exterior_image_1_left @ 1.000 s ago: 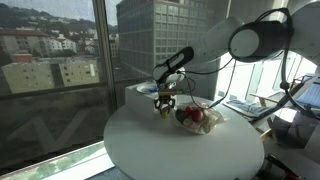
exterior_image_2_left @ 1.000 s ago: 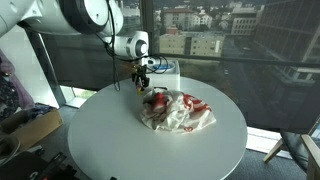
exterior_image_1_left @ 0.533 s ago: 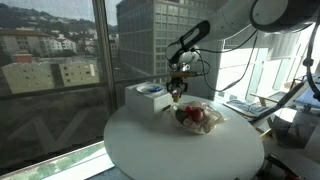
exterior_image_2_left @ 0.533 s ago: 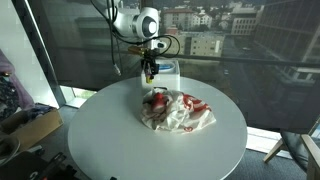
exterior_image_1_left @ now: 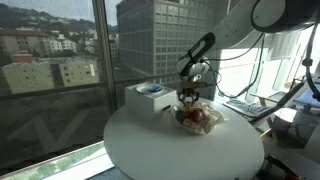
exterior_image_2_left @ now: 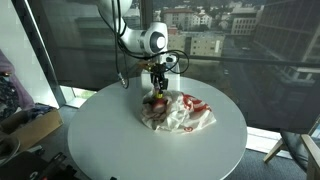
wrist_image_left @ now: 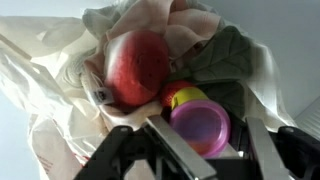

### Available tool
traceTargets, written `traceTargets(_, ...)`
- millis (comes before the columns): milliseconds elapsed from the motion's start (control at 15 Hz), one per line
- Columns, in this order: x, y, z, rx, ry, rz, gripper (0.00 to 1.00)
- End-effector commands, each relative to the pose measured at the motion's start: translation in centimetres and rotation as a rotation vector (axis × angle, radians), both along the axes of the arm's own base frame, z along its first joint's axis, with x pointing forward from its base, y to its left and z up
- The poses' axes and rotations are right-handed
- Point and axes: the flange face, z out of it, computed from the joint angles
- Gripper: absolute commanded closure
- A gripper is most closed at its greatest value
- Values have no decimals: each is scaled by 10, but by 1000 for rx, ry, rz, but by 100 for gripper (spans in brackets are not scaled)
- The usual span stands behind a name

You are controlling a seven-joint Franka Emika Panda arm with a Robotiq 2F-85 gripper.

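**Gripper with a small cup, poised over an open bag on a round table**

The single gripper point(exterior_image_1_left: 189, 97) hangs pointing straight down over the round white table point(exterior_image_1_left: 150, 152), as both exterior views show point(exterior_image_2_left: 156, 92). Its jaws stand about half closed. In the wrist view point(wrist_image_left: 205, 142) a small purple cup point(wrist_image_left: 201, 122) with a yellow part at its rim sits squarely between the two fingers point(wrist_image_left: 150, 138). To judge from that fit, it is gripped rather than merely lying below.

The governing relation is vertical. The crumpled plastic bag point(exterior_image_2_left: 188, 116) lies directly beneath the gripper, and its loose folds point(wrist_image_left: 55, 95) open upward toward the wrist camera. The gripper stands over the end of the bag point(exterior_image_1_left: 207, 119) nearest the white box point(exterior_image_1_left: 146, 98). The rest of the bag spreads away from that end across the table.

The cup is round and shows no marked long axis. Its circular face is turned toward the wrist camera. Just beside it, inside the bag, rests a red ball point(wrist_image_left: 138, 65), and a dark piece of cloth point(wrist_image_left: 228, 55) lies next to that.

Counts: one arm, one gripper, one cup, one bag, one box. The wrist view shows one red ball. The exterior views show several red patches through the plastic, too small to count. The box sits at the table's edge against the window point(exterior_image_1_left: 60, 60), and a blue item lies on top of it.
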Motion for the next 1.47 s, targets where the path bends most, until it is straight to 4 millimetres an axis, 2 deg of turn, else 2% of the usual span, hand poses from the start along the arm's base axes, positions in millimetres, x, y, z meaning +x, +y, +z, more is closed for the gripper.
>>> traceTargets(0, -2, 8, -17, -59, -45, 35, 75)
traceTargets(467, -2, 4, -35, -140, -61, 39, 75)
traceTargets(1133, -22, -10, 9, -130, -160, 13, 75)
traceTargets(1400, -23, -22, 15, -146, -216, -10, 75)
